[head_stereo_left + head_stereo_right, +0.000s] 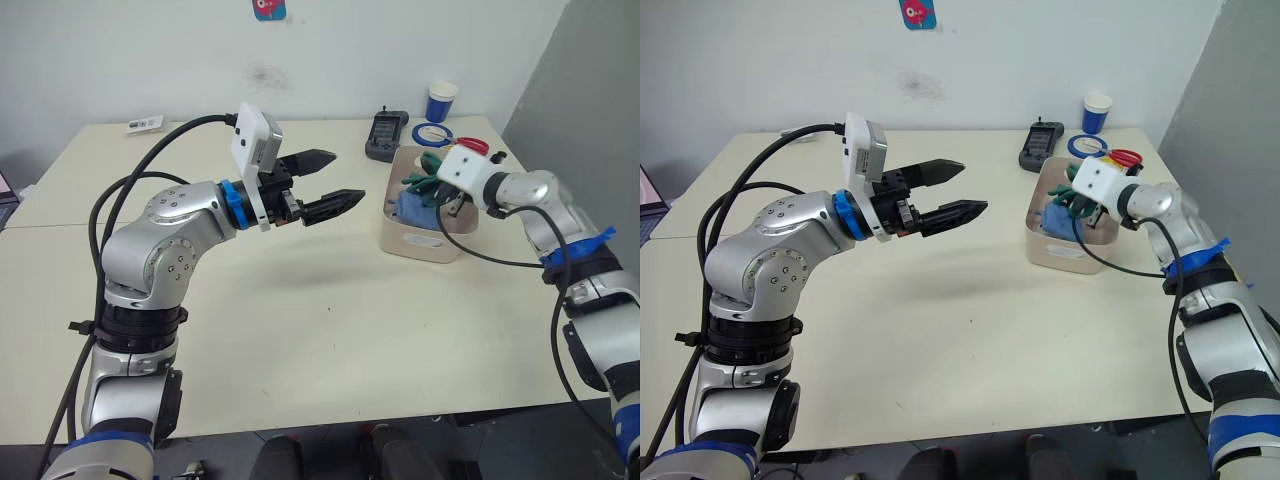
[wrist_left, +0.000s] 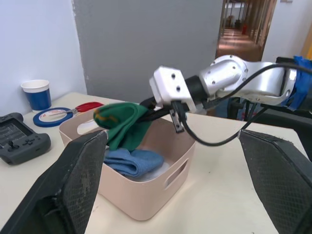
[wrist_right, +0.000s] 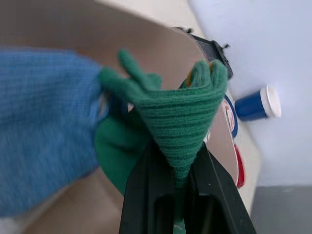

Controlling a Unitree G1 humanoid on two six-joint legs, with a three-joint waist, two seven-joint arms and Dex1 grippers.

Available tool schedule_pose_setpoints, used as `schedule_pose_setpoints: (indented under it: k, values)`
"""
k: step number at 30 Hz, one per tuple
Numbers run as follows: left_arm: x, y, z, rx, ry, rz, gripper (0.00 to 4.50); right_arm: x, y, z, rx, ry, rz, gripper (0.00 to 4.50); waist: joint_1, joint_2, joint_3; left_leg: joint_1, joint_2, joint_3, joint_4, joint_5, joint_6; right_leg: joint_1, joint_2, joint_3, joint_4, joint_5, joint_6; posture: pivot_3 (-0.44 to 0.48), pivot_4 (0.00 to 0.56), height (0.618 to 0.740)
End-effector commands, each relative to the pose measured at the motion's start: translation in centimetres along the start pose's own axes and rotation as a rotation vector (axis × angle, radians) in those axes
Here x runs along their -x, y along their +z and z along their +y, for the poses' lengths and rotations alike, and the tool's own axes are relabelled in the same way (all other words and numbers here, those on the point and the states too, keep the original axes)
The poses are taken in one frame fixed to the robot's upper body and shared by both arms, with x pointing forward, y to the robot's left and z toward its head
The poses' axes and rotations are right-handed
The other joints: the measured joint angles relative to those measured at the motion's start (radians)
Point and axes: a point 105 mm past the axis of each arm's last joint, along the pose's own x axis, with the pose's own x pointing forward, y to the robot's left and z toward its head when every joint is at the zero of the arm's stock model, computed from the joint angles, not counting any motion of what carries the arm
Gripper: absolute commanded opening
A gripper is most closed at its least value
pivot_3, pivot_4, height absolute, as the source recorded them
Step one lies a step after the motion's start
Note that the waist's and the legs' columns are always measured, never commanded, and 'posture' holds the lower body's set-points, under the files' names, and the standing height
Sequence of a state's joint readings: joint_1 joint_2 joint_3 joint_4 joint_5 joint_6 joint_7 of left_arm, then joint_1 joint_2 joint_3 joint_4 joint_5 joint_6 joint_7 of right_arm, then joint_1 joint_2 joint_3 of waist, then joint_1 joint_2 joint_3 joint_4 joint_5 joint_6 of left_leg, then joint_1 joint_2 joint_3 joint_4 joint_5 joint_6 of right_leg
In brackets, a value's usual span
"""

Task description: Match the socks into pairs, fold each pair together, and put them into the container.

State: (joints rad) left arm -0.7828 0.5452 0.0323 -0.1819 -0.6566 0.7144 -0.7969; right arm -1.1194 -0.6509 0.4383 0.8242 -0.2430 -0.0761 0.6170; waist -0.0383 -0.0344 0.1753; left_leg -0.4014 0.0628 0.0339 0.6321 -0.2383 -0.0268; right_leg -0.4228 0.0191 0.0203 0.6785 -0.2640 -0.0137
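In your left eye view, the left gripper (image 1: 333, 178) hovers released above the table (image 1: 300, 340), and the right gripper (image 1: 441, 197) reaches into the bin (image 1: 420, 243). In your left wrist view, it grasps the green pair (image 2: 122, 124) above the blue pair (image 2: 131, 162). In your right wrist view, its fingers (image 3: 141, 195) pinch green fabric.

The pale pink-beige rectangular plastic bin (image 1: 425, 240) sits on the cream desk (image 1: 300, 330), right side. Folded light blue socks (image 2: 131, 162) lie inside it, dark green socks (image 2: 124, 123) above them. Behind it: blue-and-white paper cup (image 1: 441, 101), black handheld remote (image 1: 385, 135).
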Motion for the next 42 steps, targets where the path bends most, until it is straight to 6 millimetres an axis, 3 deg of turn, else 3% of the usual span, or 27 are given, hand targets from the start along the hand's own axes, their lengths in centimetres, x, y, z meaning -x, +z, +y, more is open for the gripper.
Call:
schedule_pose_setpoints:
  k: [1,4,10,11,17,22,35,38,42]
  values:
    - [0.2,0.8,-0.5,-0.043,-0.009,-0.02,4.48,-0.4,1.5,1.1,0.12,0.105,-0.049,0.0,0.0,0.0,0.0,0.0,0.0,0.0,0.0,0.0,0.0,0.0,-0.001,0.0,0.0,0.0,0.0,0.0,0.15,0.74]
    - [0.3,0.4,-0.9,-0.038,-0.021,-0.006,4.48,-0.8,1.8,3.9,0.116,0.251,-0.085,0.0,0.0,0.0,0.0,0.0,-0.001,0.0,0.0,0.0,0.0,0.001,-0.001,0.0,0.0,0.001,-0.002,0.0,0.15,0.74]
    - [0.5,-0.6,-1.4,-0.051,-0.052,0.053,4.48,-0.7,1.3,3.7,0.115,0.283,-0.061,0.0,0.005,0.0,0.0,0.001,-0.001,-0.001,0.001,0.001,-0.001,0.002,-0.002,-0.002,0.002,0.002,-0.003,0.0,0.15,0.74]
    - [0.5,-0.6,-1.4,-0.051,-0.051,0.053,4.5,-0.6,1.3,3.5,0.11,0.285,-0.06,0.64,0.006,0.0,0.0,0.001,-0.001,-0.001,0.001,0.001,-0.001,0.002,-0.002,-0.002,0.002,0.002,-0.003,0.0,0.15,0.74]
    - [0.3,-0.8,-1.3,-0.052,-0.049,0.051,4.5,-0.1,1.2,2.2,0.102,0.263,-0.059,2.73,0.006,0.0,0.0,0.001,-0.001,-0.001,0.001,0.001,-0.002,0.002,-0.002,-0.002,0.002,0.002,-0.004,0.0,0.15,0.74]
    - [-0.1,-0.7,-1.3,-0.05,-0.055,0.038,4.5,0.8,1.9,-0.3,0.08,0.214,-0.072,4.49,0.006,0.0,0.0,0.001,-0.001,-0.001,0.001,0.001,-0.002,0.002,-0.002,-0.002,0.002,0.003,-0.004,0.0,0.15,0.74]
    - [0.1,-1.1,-0.8,-0.052,-0.058,0.05,4.5,5.2,5.1,-5.7,-0.046,0.2,-0.179,4.49,0.006,0.0,0.0,0.001,-0.001,-0.001,0.002,0.001,-0.002,0.002,-0.002,-0.003,0.002,0.003,-0.005,0.0,0.15,0.74]
    - [0.3,-1.1,-0.7,-0.05,-0.057,0.054,4.5,6.3,6.0,-5.9,-0.104,0.216,-0.226,4.49,0.006,0.0,0.0,0.001,-0.001,-0.001,0.002,0.001,-0.002,0.002,-0.002,-0.003,0.003,0.003,-0.005,0.0,0.15,0.74]
    - [0.5,-1.2,-0.6,-0.048,-0.061,0.065,4.5,6.9,5.6,-4.8,-0.142,0.25,-0.233,4.49,0.008,0.0,0.0,0.001,-0.001,-0.002,0.002,0.001,-0.002,0.002,-0.002,-0.003,0.003,0.003,-0.005,0.0,0.15,0.74]
